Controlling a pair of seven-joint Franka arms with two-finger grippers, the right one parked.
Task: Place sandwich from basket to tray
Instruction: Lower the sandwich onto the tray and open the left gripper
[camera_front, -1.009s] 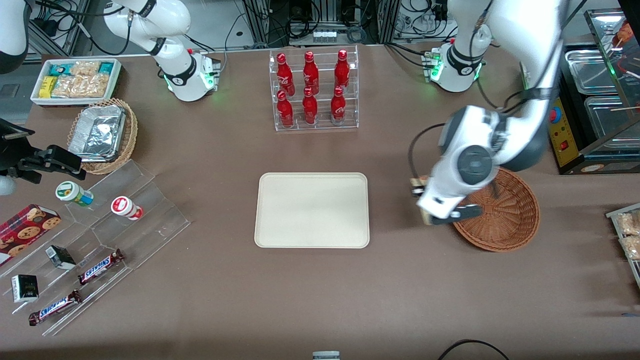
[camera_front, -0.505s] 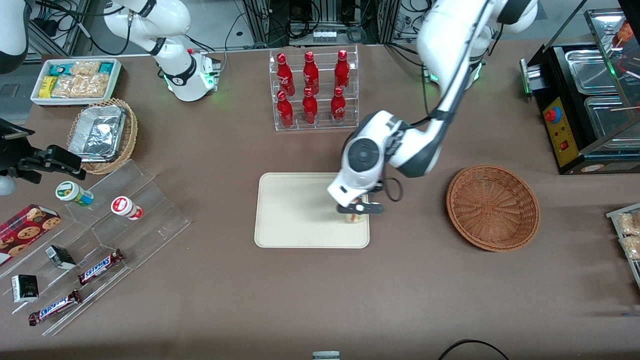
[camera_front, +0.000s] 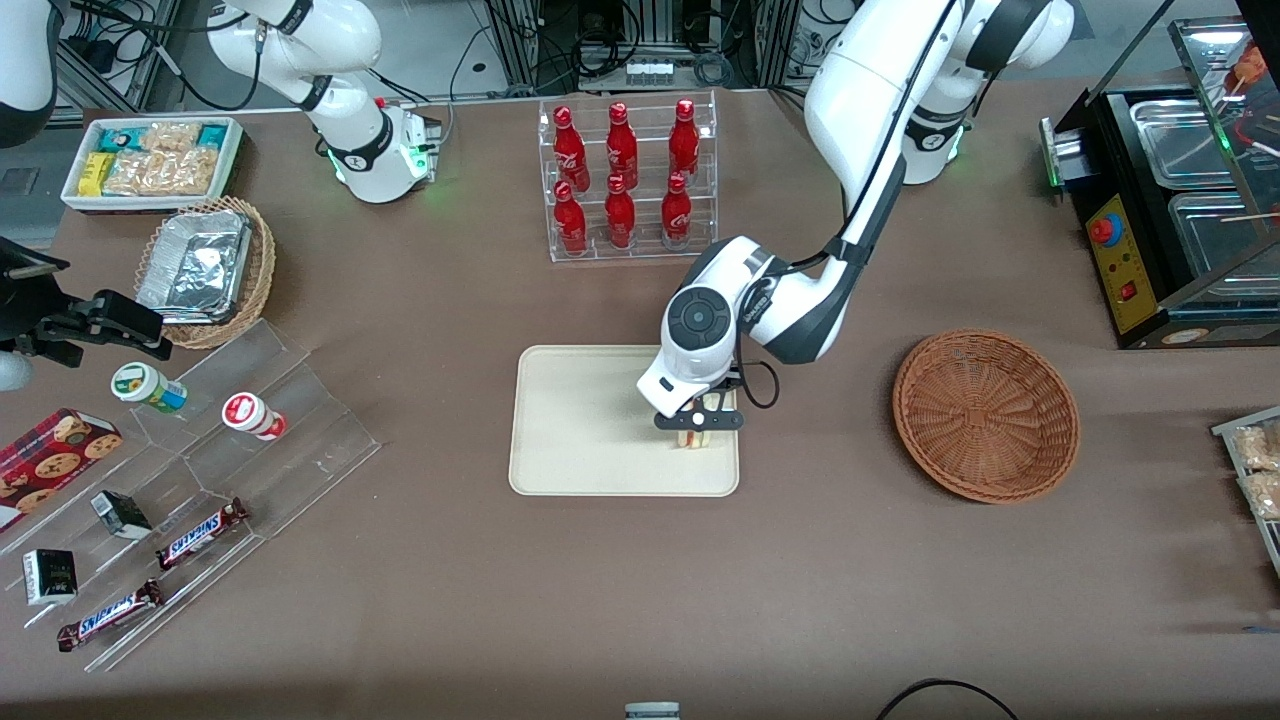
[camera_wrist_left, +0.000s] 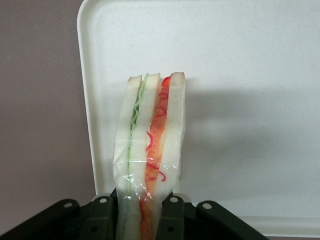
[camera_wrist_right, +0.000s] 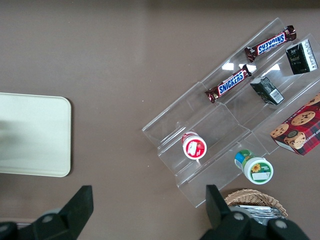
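Note:
The sandwich (camera_wrist_left: 150, 150), a wrapped wedge of pale bread with green and red filling layers, stands upright between the black fingers (camera_wrist_left: 172, 217) of my gripper (camera_wrist_left: 142, 220), which is shut on it. In the front view the gripper (camera_front: 699, 425) hangs low over the cream tray (camera_front: 590, 420), near the tray's edge that faces the basket. Only a bit of the sandwich (camera_front: 690, 438) shows below the wrist there. Whether it touches the tray I cannot tell. The reddish-brown wicker basket (camera_front: 985, 415) sits on the table toward the working arm's end, with nothing in it.
A clear rack of red bottles (camera_front: 627, 180) stands farther from the front camera than the tray. A clear stepped shelf with snack bars and cups (camera_front: 200, 480) lies toward the parked arm's end, with a tan foil-lined basket (camera_front: 205, 268) and a white snack bin (camera_front: 150, 160).
The arm carried the sandwich from the basket's rim to above the tray. In the last half second it shifted slightly farther over the tray and lower.

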